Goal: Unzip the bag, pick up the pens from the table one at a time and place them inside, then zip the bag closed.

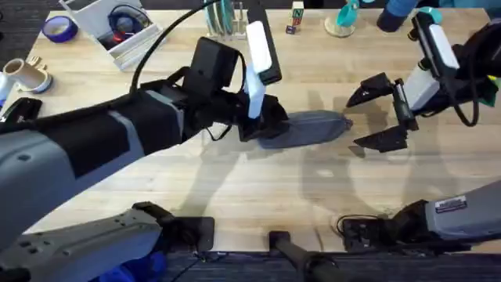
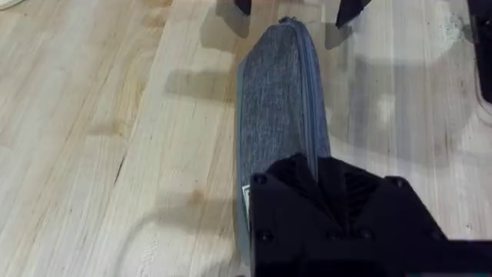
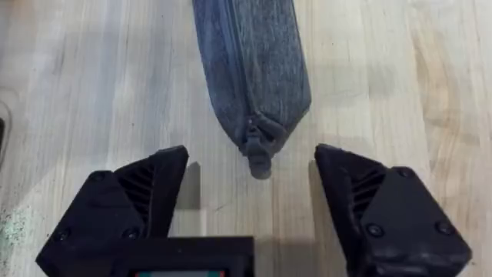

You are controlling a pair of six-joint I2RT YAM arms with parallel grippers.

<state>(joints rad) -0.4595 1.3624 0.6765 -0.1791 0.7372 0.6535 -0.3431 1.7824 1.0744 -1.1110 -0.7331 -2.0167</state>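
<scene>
Bag [image 1: 309, 128] flat on table [image 1: 258, 188], left pincer [image 1: 266, 121] clamped on one end, right pincer [image 1: 376, 113] wide open, empty, just beyond its zipper pull [image 3: 260, 154].

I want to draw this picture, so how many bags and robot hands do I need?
bag: 1
robot hands: 2 (left hand, right hand)
Total: 3
</scene>
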